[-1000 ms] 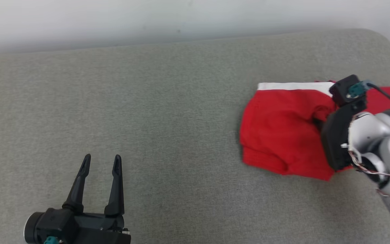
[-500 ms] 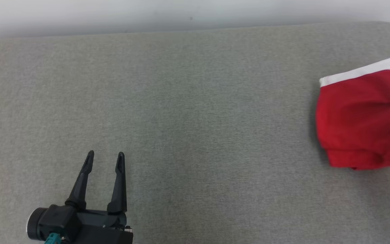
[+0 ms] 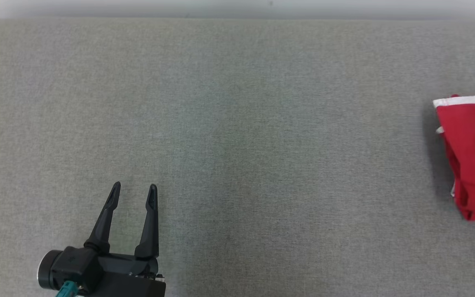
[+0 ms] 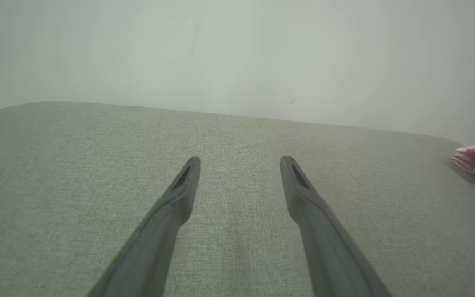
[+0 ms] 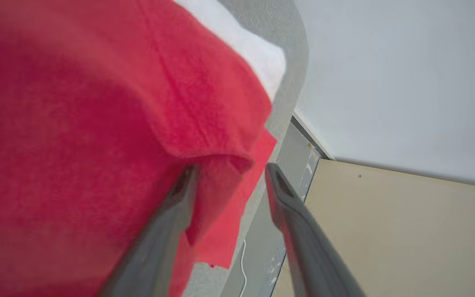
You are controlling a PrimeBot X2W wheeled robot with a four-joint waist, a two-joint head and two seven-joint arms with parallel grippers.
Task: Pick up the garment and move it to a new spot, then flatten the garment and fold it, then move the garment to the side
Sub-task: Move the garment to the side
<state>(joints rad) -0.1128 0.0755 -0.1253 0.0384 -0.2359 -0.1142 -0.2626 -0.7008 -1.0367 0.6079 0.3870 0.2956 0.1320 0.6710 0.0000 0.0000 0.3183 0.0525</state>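
Folded red garment point(image 3: 474, 156), white-banded, is cut off by the head view's right edge; it lies on the grey cushion point(image 3: 237, 123). Left gripper point(image 3: 135, 185) is seen spread wide and empty, well apart from it. In the right wrist view, right gripper point(image 5: 232, 166) is seen parted, with blurred cloth against one finger, unpinched.

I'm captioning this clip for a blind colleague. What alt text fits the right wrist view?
A red garment with a white band covers the left of the picture, a fold of it showing between the right gripper's two parted dark fingers. To the right, a pale wall.
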